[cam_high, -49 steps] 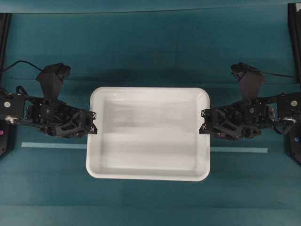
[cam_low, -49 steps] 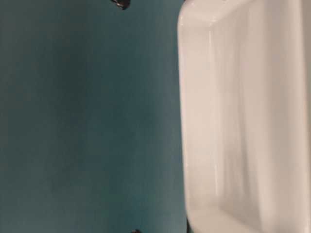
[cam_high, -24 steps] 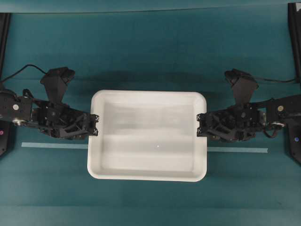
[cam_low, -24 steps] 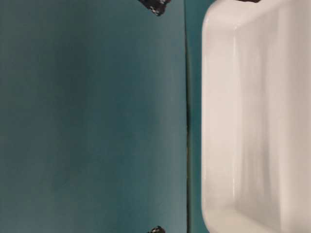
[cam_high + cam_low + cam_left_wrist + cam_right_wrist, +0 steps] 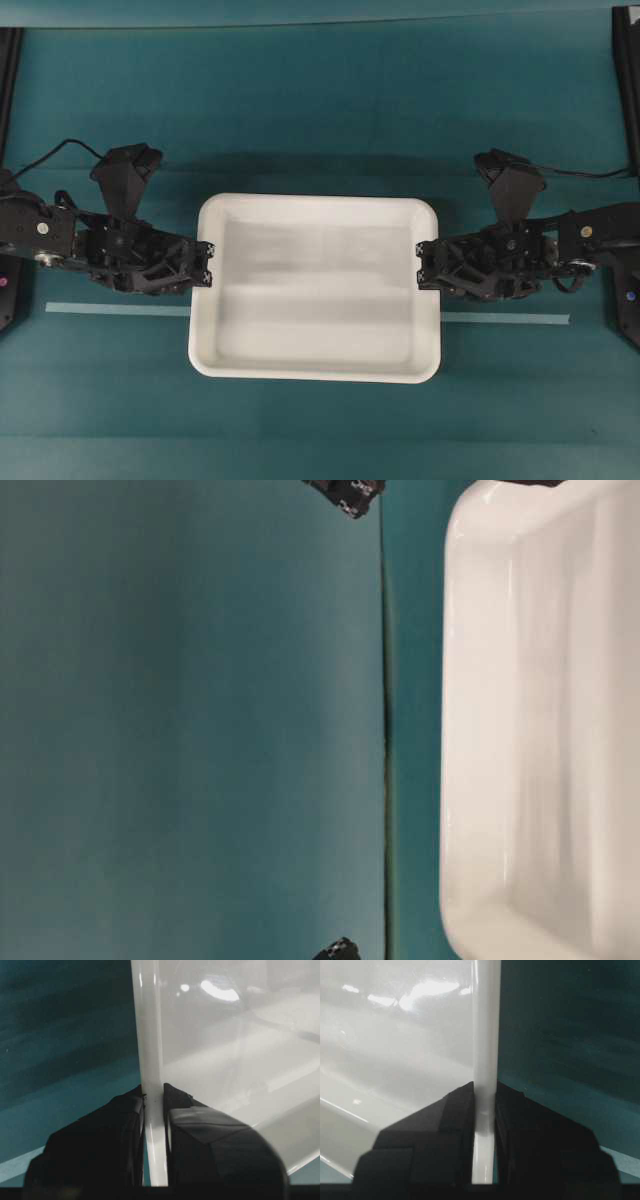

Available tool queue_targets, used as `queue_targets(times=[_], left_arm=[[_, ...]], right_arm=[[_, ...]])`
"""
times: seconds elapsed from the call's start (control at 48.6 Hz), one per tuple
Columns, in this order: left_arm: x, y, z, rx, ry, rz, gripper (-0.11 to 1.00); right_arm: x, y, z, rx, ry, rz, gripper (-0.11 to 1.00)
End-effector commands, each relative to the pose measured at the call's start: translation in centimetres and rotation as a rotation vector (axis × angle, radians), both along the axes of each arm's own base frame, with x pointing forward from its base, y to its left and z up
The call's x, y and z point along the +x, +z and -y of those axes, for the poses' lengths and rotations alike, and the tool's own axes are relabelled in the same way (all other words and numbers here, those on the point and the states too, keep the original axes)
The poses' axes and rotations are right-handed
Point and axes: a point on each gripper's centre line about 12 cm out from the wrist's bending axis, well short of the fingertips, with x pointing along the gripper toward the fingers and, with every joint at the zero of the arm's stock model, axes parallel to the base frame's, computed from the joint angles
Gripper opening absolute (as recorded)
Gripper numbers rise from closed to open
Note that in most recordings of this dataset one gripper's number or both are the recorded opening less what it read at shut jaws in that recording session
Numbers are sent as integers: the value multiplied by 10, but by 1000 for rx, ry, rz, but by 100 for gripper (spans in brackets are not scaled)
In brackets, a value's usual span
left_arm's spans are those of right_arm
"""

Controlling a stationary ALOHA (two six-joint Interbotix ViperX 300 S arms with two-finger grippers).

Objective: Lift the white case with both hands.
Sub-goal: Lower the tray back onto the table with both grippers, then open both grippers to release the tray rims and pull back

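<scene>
The white case [image 5: 315, 290] sits in the middle of the teal surface in the overhead view, held level between both hands. My left gripper [image 5: 205, 265] is shut on the case's left rim [image 5: 150, 1035], one finger inside the wall and one outside. My right gripper [image 5: 425, 265] is shut the same way on the right rim [image 5: 486, 1020]. Both wrist views show the rim pinched between the black fingers [image 5: 153, 1094] [image 5: 485, 1087]. The sideways table-level view shows the case [image 5: 540, 730] at the right, with marked black fingertips [image 5: 345, 492] at the top edge.
A pale blue tape strip [image 5: 115, 309] runs across the teal cloth and passes under the case, reappearing on the right [image 5: 505, 319]. Black frame posts stand at the far left [image 5: 8, 80] and far right [image 5: 625, 90]. A dark seam [image 5: 385, 730] crosses the table-level view.
The case looks slightly smaller in the overhead view and both grippers have drawn inward with it. In the table-level view the case has shifted right, with more of the fingertips showing.
</scene>
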Motion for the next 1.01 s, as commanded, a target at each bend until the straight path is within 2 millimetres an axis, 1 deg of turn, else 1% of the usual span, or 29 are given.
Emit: queue_targets(times=[0.0,0.247,0.308,0.391,0.473,0.534,0.555,0.596,0.658,0.719,0.781,0.863,0.904,0.987], left_arm=[[-8,-14,1,1,-7,-51,5],[-8,-14,1,-14,20,-50,5],[-8,-14,2,-16,21,-50,5],[-8,-13,2,-15,20,-47,5],[-7,-13,2,-17,22,-39,6],[-6,-12,2,-15,18,-27,10],[-6,-12,2,-15,18,-24,13],[-4,-11,3,-15,16,-13,19],[-3,-10,3,-16,17,4,34],[-1,-9,3,-15,14,17,53],[1,-6,3,-15,15,34,72],[4,-2,3,-11,8,62,92],[5,-1,2,-11,9,73,97],[7,1,3,-7,-1,95,96]], right_arm=[[-13,-17,1,2,-1,-74,10],[-9,-16,3,1,-11,-51,9],[-8,-15,3,1,-13,-43,11],[-8,-15,4,0,-17,-42,21],[-6,-13,4,-1,-16,-29,38],[-5,-13,3,-2,-12,-19,52],[-4,-12,2,-2,-10,-16,58],[-3,-11,1,-2,-5,-13,66],[-2,-10,1,-2,-4,-13,75],[-2,-10,1,-1,-3,-16,79],[-2,-8,1,-2,-2,-11,80],[-2,-6,1,-4,-1,-5,81],[-1,-5,1,-3,-2,0,81],[-1,-2,1,-4,0,7,81]])
